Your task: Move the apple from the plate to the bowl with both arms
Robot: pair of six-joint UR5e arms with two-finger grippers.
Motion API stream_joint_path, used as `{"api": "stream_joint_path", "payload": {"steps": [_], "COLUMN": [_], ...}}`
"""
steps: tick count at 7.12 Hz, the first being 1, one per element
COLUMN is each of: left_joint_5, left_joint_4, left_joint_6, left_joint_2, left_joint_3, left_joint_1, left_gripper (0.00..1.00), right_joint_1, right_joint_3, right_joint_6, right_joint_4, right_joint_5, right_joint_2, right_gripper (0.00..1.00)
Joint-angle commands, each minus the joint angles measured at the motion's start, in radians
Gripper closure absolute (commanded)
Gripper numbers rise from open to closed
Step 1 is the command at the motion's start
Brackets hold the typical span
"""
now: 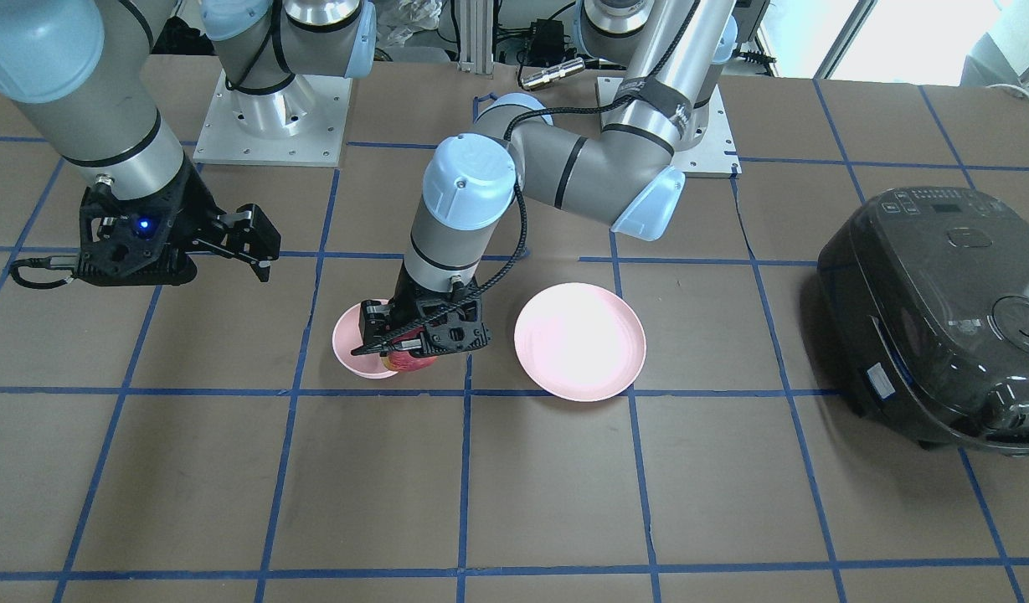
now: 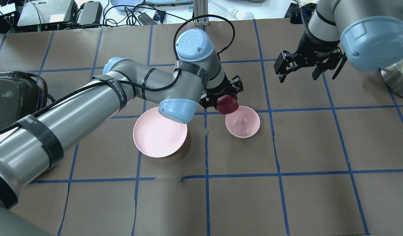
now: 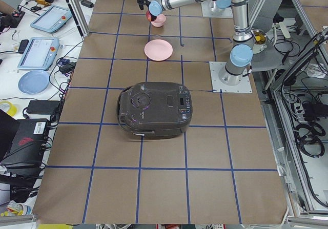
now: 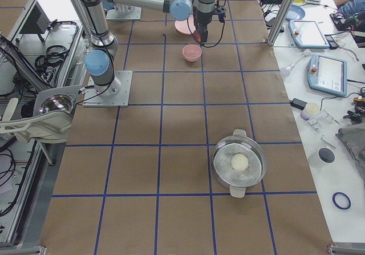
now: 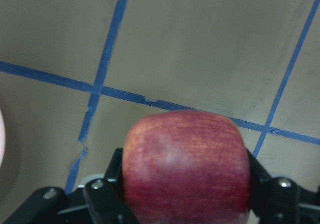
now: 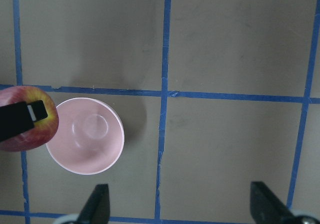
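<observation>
My left gripper (image 2: 225, 95) is shut on the dark red apple (image 2: 227, 104) and holds it above the far-left rim of the small pink bowl (image 2: 243, 123). The apple fills the left wrist view (image 5: 186, 169) between the black fingers (image 5: 107, 184). The wide pink plate (image 2: 158, 132) lies bare to the bowl's left, under the left arm's elbow. My right gripper (image 2: 299, 70) is open and empty, hovering above the table beyond and right of the bowl. The right wrist view shows the bowl (image 6: 87, 144) and the apple (image 6: 25, 119) at its left rim.
A dark rice cooker (image 1: 941, 318) sits at the table's left end. A steel pot (image 4: 239, 164) holding a pale ball stands at the table's right end. Blue tape lines grid the brown table (image 2: 240, 196).
</observation>
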Motion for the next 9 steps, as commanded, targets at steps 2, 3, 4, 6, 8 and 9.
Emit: {"api": "stream_joint_path", "payload": {"steps": [2,3,4,6,8,9], "left_joint_5": [0.019,0.022,0.031,0.028,0.031,0.033], "left_joint_4": [0.041,0.043,0.043,0.047,0.046,0.043], "left_joint_6": [-0.094,-0.093,-0.094,-0.094,-0.006,0.028], "left_joint_2": [-0.058,-0.058,-0.058,-0.058,-0.022,-0.005], "left_joint_3": [0.003,0.003,0.003,0.003,0.003,0.004], "left_joint_1": [-0.056,-0.077,-0.081,-0.084,-0.082,-0.075], "left_gripper": [1.00,0.97,0.85,0.01,0.00,0.00], "right_joint_1": [-0.046,-0.048,-0.048,-0.048,-0.048,-0.051], "right_joint_3": [-0.002,-0.002,-0.002,-0.004,-0.004,-0.002], "right_joint_6": [-0.005,-0.005,-0.005,-0.004,-0.005,-0.013], "right_joint_4": [0.009,0.009,0.014,0.026,0.037,0.035], "right_joint_5": [-0.001,0.003,0.000,-0.001,0.002,0.000], "right_joint_2": [-0.005,-0.005,-0.005,-0.006,-0.010,-0.007], "right_gripper": [0.00,0.00,0.00,0.00,0.00,0.00]}}
